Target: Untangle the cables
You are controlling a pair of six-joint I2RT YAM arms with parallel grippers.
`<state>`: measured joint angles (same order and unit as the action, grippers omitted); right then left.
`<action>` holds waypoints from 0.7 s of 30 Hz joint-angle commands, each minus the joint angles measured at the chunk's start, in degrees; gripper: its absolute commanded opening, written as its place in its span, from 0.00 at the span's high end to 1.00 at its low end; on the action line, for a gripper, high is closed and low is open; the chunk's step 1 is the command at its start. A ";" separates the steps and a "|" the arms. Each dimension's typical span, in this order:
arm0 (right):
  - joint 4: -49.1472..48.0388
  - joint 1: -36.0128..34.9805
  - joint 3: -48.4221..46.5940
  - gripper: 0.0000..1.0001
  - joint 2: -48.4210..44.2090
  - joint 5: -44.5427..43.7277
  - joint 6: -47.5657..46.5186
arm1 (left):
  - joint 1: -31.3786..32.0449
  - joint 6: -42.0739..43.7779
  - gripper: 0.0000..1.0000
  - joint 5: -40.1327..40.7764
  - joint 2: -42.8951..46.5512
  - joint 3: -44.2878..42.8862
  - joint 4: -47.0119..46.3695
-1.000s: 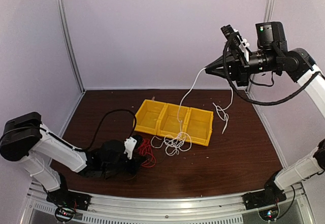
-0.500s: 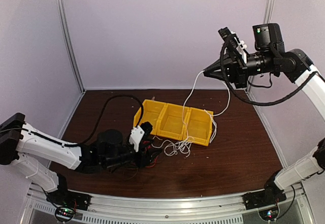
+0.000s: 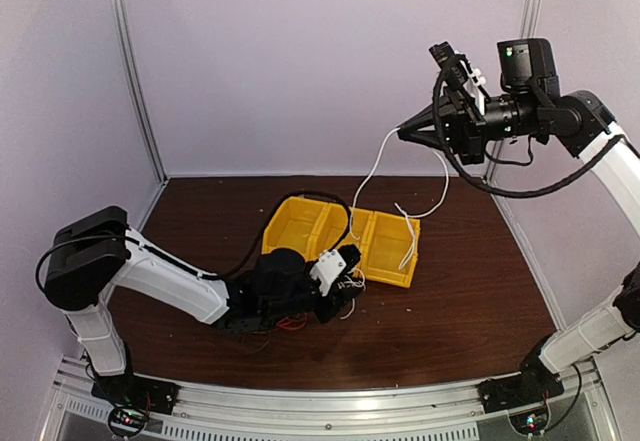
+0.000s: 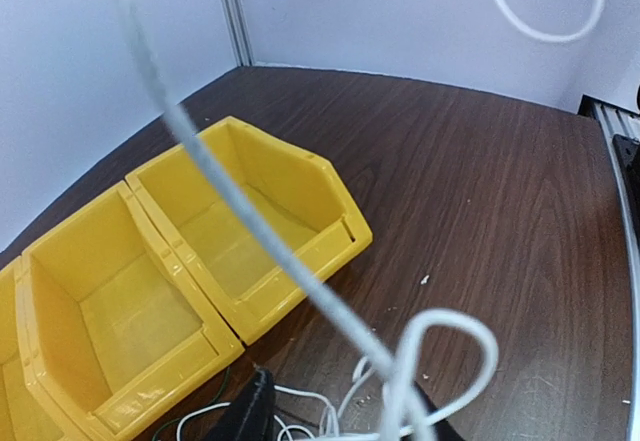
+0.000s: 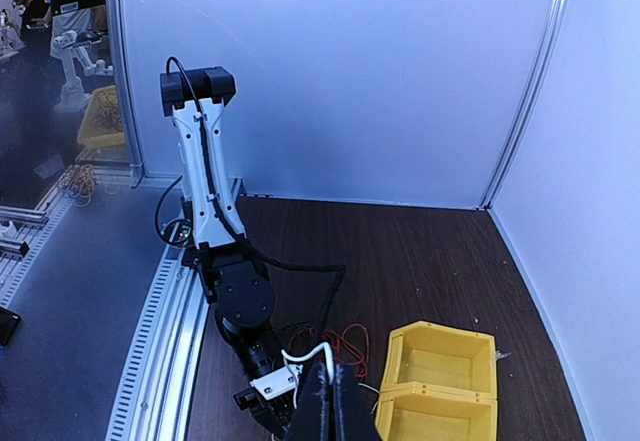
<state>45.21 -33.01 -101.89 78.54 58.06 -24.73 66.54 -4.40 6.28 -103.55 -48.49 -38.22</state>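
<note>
right tool [image 3: 403, 132]: pressed together, pinching white cable [image 3: 372, 176] high above table [image 3: 470, 301] | cable axis: steeply down-left to clump [image 4: 340, 406] before yellow bins [image 3: 390, 271] | left tool [image 3: 350, 261]: spread, low over clump, nearer arm; should pin it

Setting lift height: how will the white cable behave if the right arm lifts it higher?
Likely very floppy: the white cable hangs in slack curves from the right gripper rather than holding shape. Probably light: a fingertip pinch carries it. May snag: its lower end is looped in the clump by the left gripper.
</note>
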 commanded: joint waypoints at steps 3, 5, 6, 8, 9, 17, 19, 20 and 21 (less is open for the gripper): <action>-0.17 0.18 -3.89 1.00 0.36 0.30 0.30 | -0.71 2.64 0.70 -3.11 -2.35 -0.33 -2.86; 0.00 0.80 -5.15 1.00 0.54 -0.11 0.07 | -0.71 2.32 0.72 -4.87 -2.57 0.26 -2.92; 0.08 1.18 -5.92 1.00 0.68 -0.11 0.10 | -0.76 2.11 0.74 -5.57 -2.61 0.69 -3.15; -0.26 2.79 -8.38 1.00 1.09 0.74 0.81 | -0.71 1.53 0.81 -6.25 -2.73 1.90 -4.71; -0.82 3.90 -9.61 1.00 1.30 1.69 1.54 | -0.74 1.18 0.83 -6.28 -2.90 2.52 -5.38; -4.54 13.63 -23.05 1.00 4.43 6.63 7.09 | -0.72 -1.26 0.88 -8.54 -3.88 6.67 -6.30; -5.39 15.35 -25.56 1.00 4.96 7.67 8.55 | -0.72 -1.79 0.91 -9.02 -3.01 7.83 -4.30; -6.17 16.03 -26.45 1.00 5.20 8.29 9.36 | -0.71 -2.06 0.92 -8.92 -2.24 8.83 -3.36; -6.60 16.48 -26.97 1.00 5.37 8.85 10.00 | -0.71 -2.40 0.93 -8.57 -1.28 9.95 -3.05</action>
<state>42.37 -18.55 -125.29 83.40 63.00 -18.94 66.00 -4.97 -1.04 -106.94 -41.65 -41.87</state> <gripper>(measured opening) 0.012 0.091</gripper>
